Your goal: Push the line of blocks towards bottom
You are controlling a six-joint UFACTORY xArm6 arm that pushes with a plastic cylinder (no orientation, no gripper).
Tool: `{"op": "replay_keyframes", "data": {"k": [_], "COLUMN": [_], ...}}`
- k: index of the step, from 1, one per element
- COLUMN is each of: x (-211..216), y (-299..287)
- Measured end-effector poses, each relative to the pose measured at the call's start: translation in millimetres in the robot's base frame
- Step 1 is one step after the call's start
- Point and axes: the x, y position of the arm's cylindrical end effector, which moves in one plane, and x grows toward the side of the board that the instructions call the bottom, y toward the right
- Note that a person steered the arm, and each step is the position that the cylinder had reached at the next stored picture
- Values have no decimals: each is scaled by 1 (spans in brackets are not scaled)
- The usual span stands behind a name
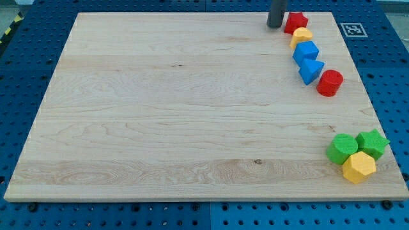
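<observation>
A slanted line of blocks runs along the board's upper right: a red star block at the top, then a yellow block, a blue cube, a blue triangular block and a red cylinder at the lower end. The blocks touch or nearly touch one another. My tip is the dark rod at the view's top edge, just left of the red star and close beside it. Whether it touches the star I cannot tell.
At the board's lower right corner sits a cluster: a green cylinder, a green star block and a yellow hexagonal block. A black-and-white marker tag lies off the wooden board at the upper right.
</observation>
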Motion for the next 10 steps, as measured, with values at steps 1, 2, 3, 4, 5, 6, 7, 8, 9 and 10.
{"op": "replay_keyframes", "data": {"k": [1, 2, 3, 4, 5, 6, 7, 8, 9, 10], "x": [-17, -18, -18, -18, -14, 6, 29, 47, 67, 89], "y": [11, 28, 45, 48, 48, 48, 48, 50, 51, 51]}}
